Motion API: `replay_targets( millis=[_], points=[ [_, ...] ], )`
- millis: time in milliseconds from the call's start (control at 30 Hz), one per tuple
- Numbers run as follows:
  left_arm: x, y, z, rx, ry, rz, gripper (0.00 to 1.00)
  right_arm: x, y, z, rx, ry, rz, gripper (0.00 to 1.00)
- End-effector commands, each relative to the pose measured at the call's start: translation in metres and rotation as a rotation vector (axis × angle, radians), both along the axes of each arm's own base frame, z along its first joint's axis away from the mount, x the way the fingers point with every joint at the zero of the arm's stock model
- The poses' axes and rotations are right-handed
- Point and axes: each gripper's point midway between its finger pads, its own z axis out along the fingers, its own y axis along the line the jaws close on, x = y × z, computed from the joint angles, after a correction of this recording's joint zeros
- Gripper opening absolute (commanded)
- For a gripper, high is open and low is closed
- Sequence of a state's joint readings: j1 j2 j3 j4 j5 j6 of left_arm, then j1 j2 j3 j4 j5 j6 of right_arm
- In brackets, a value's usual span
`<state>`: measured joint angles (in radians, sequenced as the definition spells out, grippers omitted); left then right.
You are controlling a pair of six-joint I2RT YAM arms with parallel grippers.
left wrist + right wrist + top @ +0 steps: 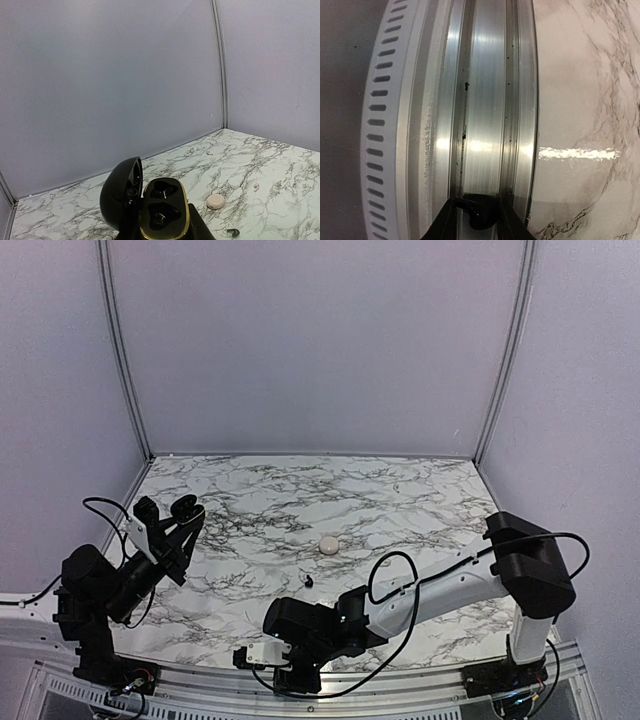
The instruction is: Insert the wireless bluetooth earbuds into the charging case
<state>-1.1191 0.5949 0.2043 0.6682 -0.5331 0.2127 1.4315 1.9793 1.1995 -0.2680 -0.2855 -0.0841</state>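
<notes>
Case (164, 215) is black with a gold rim and it stands open, with its lid (121, 200) tipped to the left in the left wrist view. The left gripper (168, 528) is clenched on it and holds it above the left side of the marble table (420, 500). I cannot tell if anything lies in its two hollows. One loose earbud (308, 581) lies on the table near the middle. A small cream round object (328, 545) lies apart from it, a little farther from the arms. The right gripper (479, 212) is low over the metal rail (485, 100) at the near edge of the table. Its fingertips are closing from both sides on a small black glossy thing, another earbud (481, 220).
</notes>
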Motion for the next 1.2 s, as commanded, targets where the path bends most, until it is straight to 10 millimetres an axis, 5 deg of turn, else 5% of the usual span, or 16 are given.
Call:
replay_targets(
  millis=[0, 300, 633, 833, 933, 1167],
  points=[
    [0.001, 0.002, 0.004, -0.001, -0.013, 0.012, 0.0, 0.004, -0.002, -0.007, -0.006, -0.043, 0.003, 0.27],
    [0.001, 0.0, 0.005, 0.01, -0.019, 0.009, 0.0, 0.009, -0.01, -0.009, -0.027, -0.084, 0.009, 0.23],
    [0.002, -0.003, 0.004, 0.024, -0.017, 0.007, 0.0, 0.013, -0.001, 0.028, 0.047, -0.092, 0.006, 0.14],
    [0.003, -0.004, 0.0, 0.036, -0.014, 0.008, 0.0, 0.051, -0.015, 0.05, 0.079, -0.089, -0.079, 0.12],
    [0.003, -0.007, -0.006, 0.052, -0.006, -0.006, 0.0, 0.088, -0.021, 0.076, 0.143, -0.123, -0.181, 0.1],
    [-0.008, -0.034, -0.009, 0.055, 0.01, -0.156, 0.0, 0.145, -0.015, 0.172, 0.363, -0.421, -0.3, 0.1]
  ],
)
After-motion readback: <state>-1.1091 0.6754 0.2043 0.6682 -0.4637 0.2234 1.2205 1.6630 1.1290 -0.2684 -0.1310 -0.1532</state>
